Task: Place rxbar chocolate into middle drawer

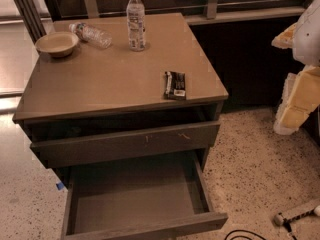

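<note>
The rxbar chocolate point(175, 85), a flat black-wrapped bar with white lettering, lies on the cabinet top point(110, 79) near its front right corner. Below, the middle drawer point(135, 196) is pulled far out, and its bare floor holds nothing. The drawer above it point(125, 145), with pale scratches on its front, is open only slightly. My gripper point(295, 106) hangs at the right edge of the view, to the right of the cabinet and apart from it, with nothing visible in it.
At the back of the cabinet top stand an upright clear water bottle point(135, 20), a second bottle lying on its side point(91, 34) and a tan bowl point(56, 43). A black cable point(245, 234) and a pale tool point(300, 214) lie on the speckled floor at lower right.
</note>
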`<state>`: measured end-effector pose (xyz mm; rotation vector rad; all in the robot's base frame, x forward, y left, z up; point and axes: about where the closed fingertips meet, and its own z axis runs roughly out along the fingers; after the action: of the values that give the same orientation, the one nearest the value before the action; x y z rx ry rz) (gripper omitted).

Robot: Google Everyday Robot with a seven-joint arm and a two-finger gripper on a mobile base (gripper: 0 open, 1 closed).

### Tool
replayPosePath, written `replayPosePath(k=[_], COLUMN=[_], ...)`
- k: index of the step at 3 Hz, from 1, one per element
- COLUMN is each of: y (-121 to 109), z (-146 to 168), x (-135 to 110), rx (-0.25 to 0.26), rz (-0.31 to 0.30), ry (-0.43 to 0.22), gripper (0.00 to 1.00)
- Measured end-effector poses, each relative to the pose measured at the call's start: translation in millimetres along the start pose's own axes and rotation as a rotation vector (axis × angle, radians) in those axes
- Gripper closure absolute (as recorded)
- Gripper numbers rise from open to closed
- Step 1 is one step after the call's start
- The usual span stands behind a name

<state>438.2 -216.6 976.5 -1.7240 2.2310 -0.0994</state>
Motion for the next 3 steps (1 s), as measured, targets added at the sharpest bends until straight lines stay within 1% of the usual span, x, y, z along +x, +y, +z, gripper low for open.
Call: replayPosePath(k=[1, 2, 3], y=[0, -19, -43], z=[0, 6, 21], x=[0, -10, -26], rx=[0.000, 0.015, 0.019], rz=[0.000, 0.002, -0.002], ry=[-0.001, -0.069, -0.158], gripper=[0.00, 0.00, 0.00])
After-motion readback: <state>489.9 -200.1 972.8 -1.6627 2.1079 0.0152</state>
